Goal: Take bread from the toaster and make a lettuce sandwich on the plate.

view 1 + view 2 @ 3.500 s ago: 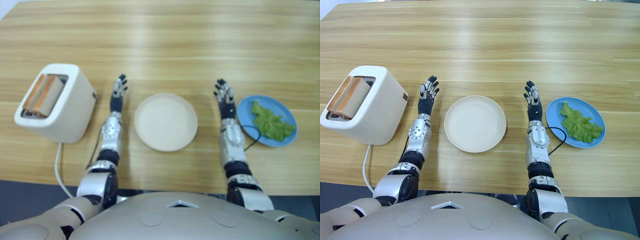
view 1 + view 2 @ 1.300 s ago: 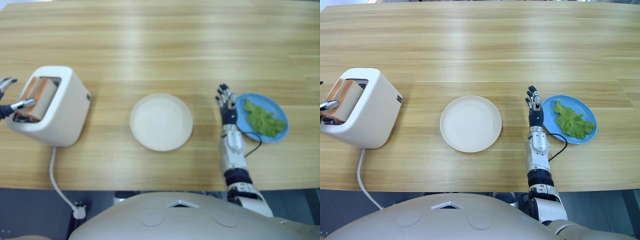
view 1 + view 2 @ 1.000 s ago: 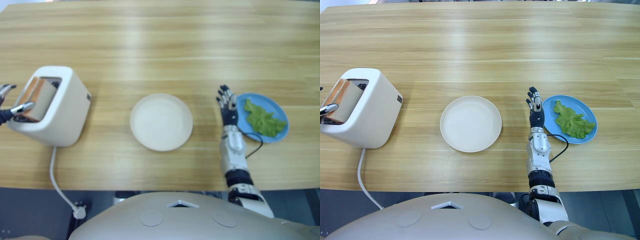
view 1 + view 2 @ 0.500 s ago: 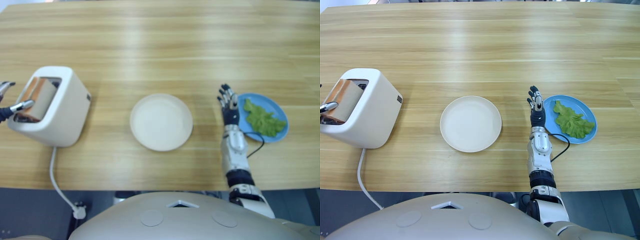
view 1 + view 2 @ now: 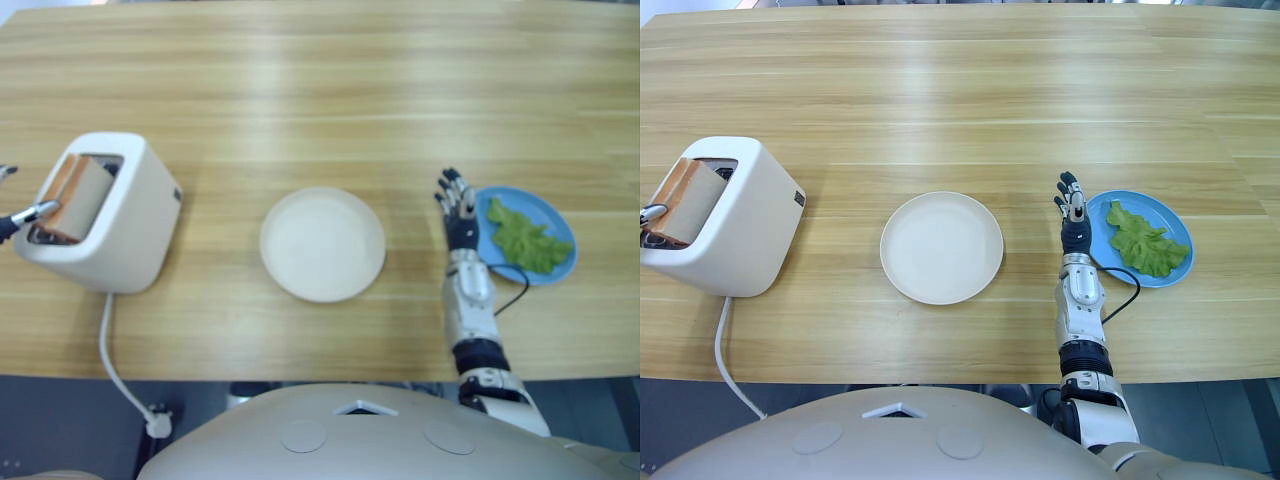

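A white toaster (image 5: 120, 225) stands at the table's left with two slices of bread (image 5: 75, 195) upright in its slot. My left hand (image 5: 22, 214) is at the view's left edge, mostly cut off. Its thumb tip is over the bread, the other fingertips left of it, with nothing between them. An empty cream plate (image 5: 942, 247) lies in the middle. Right of it my right hand (image 5: 1072, 215) hovers above the table, fingers straight, beside a blue plate (image 5: 1173, 272) holding lettuce (image 5: 1145, 248).
The toaster's white cord (image 5: 723, 350) runs off the front table edge. A thin black cable (image 5: 1120, 290) loops by my right wrist, near the blue plate. Bare wooden tabletop (image 5: 960, 90) stretches behind all the things.
Since 3.5 s ago my left hand has gone from beside the cream plate to the toaster's left side. In the last second it edged slightly left. The right hand is still.
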